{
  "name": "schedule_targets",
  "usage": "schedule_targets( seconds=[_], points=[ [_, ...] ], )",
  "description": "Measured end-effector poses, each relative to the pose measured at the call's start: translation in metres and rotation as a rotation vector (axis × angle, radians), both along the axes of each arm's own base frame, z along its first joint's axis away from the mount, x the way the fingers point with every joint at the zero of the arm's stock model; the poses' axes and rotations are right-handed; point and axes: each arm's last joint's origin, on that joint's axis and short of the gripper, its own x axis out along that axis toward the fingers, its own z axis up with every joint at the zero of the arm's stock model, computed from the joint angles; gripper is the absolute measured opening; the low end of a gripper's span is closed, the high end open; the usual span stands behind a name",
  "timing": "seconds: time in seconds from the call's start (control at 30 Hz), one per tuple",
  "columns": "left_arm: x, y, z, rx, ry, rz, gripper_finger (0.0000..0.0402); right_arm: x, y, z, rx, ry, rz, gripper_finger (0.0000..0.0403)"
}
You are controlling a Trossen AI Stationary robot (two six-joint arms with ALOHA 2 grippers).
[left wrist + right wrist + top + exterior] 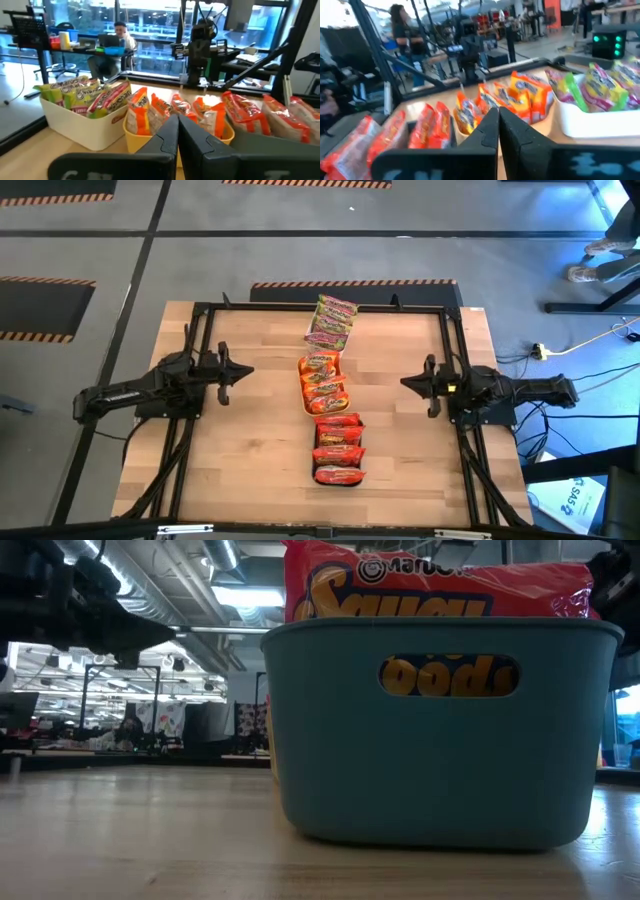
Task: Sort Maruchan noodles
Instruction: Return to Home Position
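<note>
Butcher-block wood table [240, 440], black frame around it. Maruchan noodles [330, 385] all binned, three bins in one line down the table's middle, between the arms.
- green-pink packs [333, 321]: white bin [85, 127], far end
- orange packs [322, 378]: yellow bin [137, 142], middle
- red packs [338, 448]: teal bin [440, 760], near end

Packs are flat glossy plastic rectangles with crinkled seams and yellow print. They stand on edge, packed face to face. Long axis runs roughly left-right across the table, with the green-pink and orange ones skewed a bit. Low view: one red pack pokes above the teal rim and its print shows through the handle slot. Bins are smooth plastic with rounded corners.

Left gripper [247, 370] is off to the left of the bins, fingers closed together, holding nothing. Right gripper [405, 383] mirrors it on the right, fingers closed, nothing held. Both are well clear of the packs.
</note>
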Motion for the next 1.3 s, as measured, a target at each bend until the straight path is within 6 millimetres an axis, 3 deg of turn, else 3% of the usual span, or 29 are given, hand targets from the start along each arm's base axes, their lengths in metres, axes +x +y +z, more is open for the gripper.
schedule_targets(
  seconds=[1.3],
  points=[
    [0.0005,0.0013,-0.0006,0.028,0.014,0.039,0.0004,0.0004,0.0016,-0.0016,0.016,0.013,0.054,0.0001]
  ],
)
